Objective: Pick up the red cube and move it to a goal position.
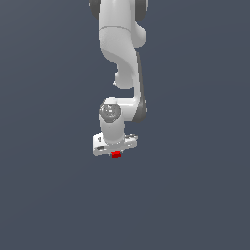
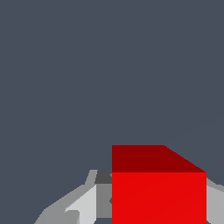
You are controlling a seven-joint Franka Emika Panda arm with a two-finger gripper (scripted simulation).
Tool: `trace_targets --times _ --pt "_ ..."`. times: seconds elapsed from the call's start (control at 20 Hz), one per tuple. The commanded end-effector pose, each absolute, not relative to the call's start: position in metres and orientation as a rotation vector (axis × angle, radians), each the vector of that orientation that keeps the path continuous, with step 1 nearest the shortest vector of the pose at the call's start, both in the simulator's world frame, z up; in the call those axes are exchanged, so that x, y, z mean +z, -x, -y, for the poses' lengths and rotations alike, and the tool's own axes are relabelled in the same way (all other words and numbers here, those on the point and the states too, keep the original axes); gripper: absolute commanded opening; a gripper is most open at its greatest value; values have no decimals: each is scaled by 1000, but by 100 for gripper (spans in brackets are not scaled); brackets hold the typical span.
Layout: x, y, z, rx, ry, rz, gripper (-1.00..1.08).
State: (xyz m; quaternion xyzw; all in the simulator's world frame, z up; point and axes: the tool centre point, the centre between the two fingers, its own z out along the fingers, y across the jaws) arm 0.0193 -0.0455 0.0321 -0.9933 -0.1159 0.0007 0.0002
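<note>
The red cube shows as a small red patch just under the white gripper in the exterior view, near the middle of the picture. In the wrist view the red cube is large and close and sits between the two fingers of the gripper. One grey finger lies against one side of the cube and the other finger against the opposite side. The gripper is shut on the cube. The frames do not show how high the cube is above the floor.
A plain dark grey-blue floor lies all around the gripper. The white arm reaches in from the top of the exterior view. No other object shows.
</note>
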Motion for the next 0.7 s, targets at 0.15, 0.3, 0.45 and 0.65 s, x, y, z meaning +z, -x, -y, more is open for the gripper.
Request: trace_targets --times 0.15,0.3,0.45,0.65 --pt "57 -11 40 0 3121 365 -100" --pt "77 -3 36 0 3121 365 -100" --pt "101 5 31 0 3121 365 -100" --pt "137 19 23 0 3121 365 -100"
